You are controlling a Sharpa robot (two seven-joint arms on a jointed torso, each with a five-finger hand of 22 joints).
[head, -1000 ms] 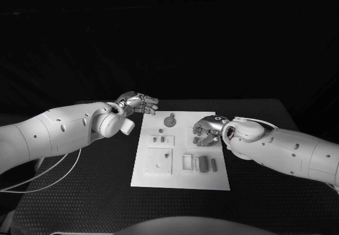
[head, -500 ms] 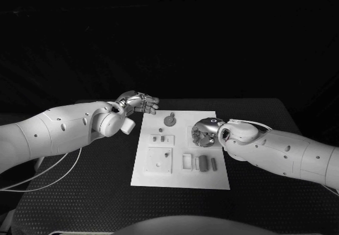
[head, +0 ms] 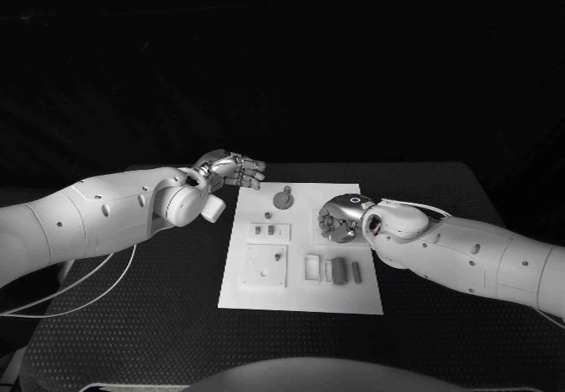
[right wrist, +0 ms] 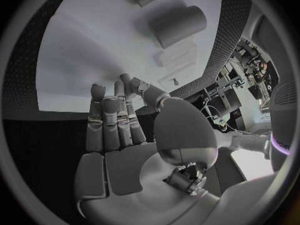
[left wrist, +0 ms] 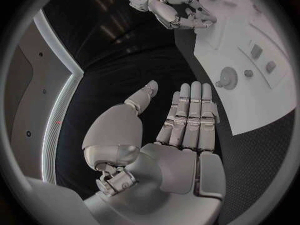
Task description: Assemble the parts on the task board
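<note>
Robot hands frame the white task board (head: 300, 282) at table centre. Within the last second the right hand (head: 341, 219) has edged inward over the board's 3 o'clock edge, fingers curled in to the thumb, apparently holding a small part; the grasp has just closed. The left hand (head: 231, 171) waits off the 11 o'clock corner, flat and empty. Grey parts (head: 340, 272) lie toward 5 o'clock, a round knob (head: 282, 198) near 12 o'clock.

Right hand (head: 340, 219) crowds the task board's (head: 300, 298) right edge.
</note>
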